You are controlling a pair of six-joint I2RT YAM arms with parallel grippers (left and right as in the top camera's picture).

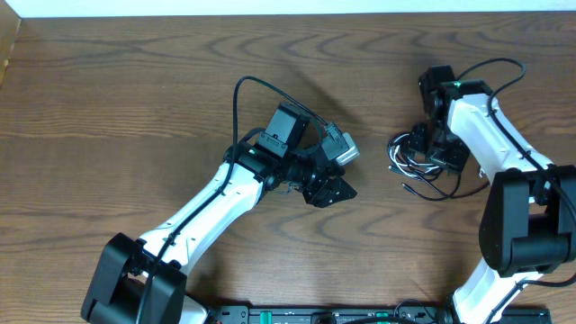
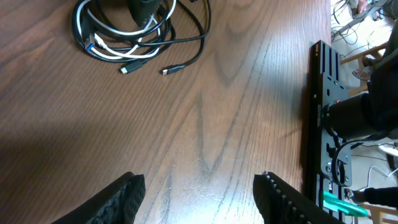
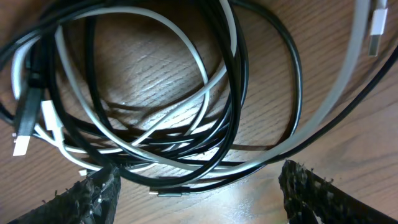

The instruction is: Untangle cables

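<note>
The cables (image 1: 405, 165) lie as one small black-and-white coil on the wooden table, right of centre. My right gripper (image 1: 430, 151) hangs over that coil. In the right wrist view the black cable (image 3: 292, 74) and the white cable (image 3: 186, 43) loop over each other, and a small black plug (image 3: 180, 194) lies between the jaws. The right gripper (image 3: 199, 196) is open and holds nothing. My left gripper (image 1: 331, 189) is open over bare wood at the table's centre. From its wrist the coil (image 2: 134, 37) shows far off at the top left, and the left gripper (image 2: 199, 199) is empty.
A black rail (image 2: 326, 106) with electronics runs along the table's front edge (image 1: 324, 315). The right arm's own thick black wire (image 1: 504, 67) arcs above its wrist. The left arm's wire (image 1: 247, 85) loops behind its wrist.
</note>
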